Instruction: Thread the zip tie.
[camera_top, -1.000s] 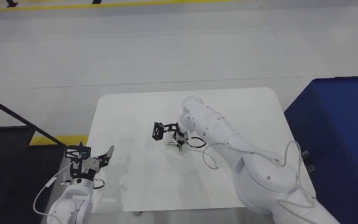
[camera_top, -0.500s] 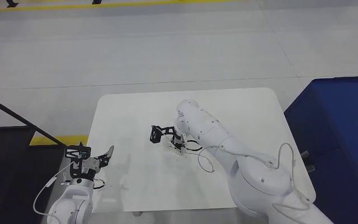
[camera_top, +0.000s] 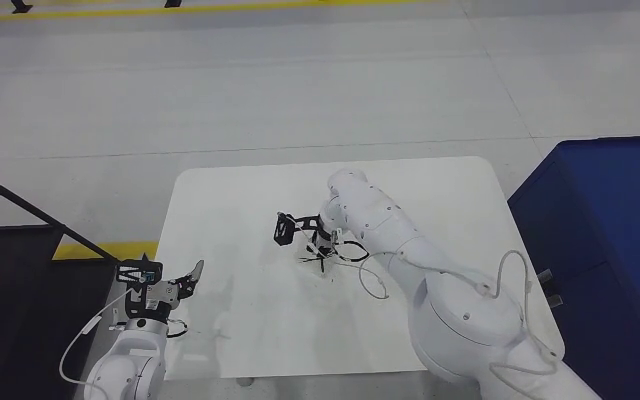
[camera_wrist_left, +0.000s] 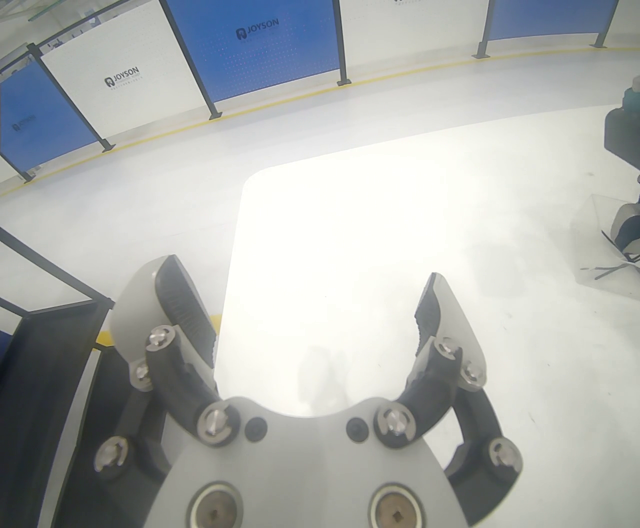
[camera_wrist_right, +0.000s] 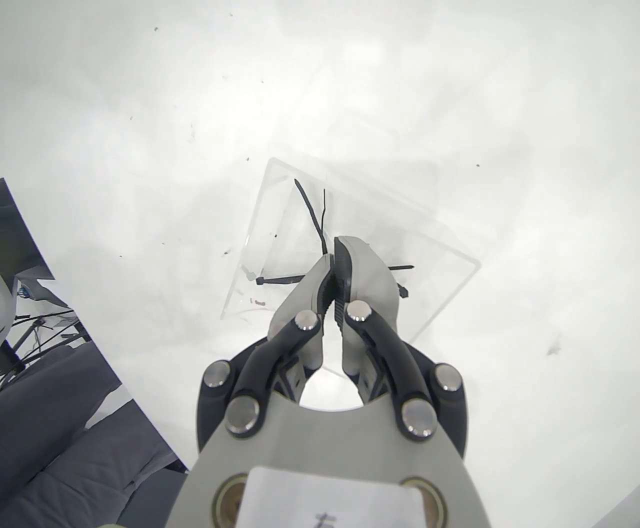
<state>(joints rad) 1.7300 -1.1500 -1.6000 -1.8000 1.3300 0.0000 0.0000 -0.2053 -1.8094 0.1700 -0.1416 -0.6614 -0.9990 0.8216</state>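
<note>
Pick-up step: right gripper (camera_wrist_right: 334, 250) jaws pinch a tie (camera_wrist_right: 311, 212) in the tray (camera_wrist_right: 425, 250), left gripper (camera_wrist_left: 301, 270) jaws spread; next, reopen the right jaws at the tray.

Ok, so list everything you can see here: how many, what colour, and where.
table: one, white, under both arms.
tray: one, clear, mid-table.
held tie: one, black, pinched above the tray.
loose ties: about two, black, lying in the tray; the exact count is hard to tell.
bin: one, blue, off the table on the right arm's side.
panels: several, blue and white, standing on the floor beyond the table.
left pincer: one, grey and black, open, at the table's edge.
right pincer: one, grey and black, shut on the held tie, over the tray.
</note>
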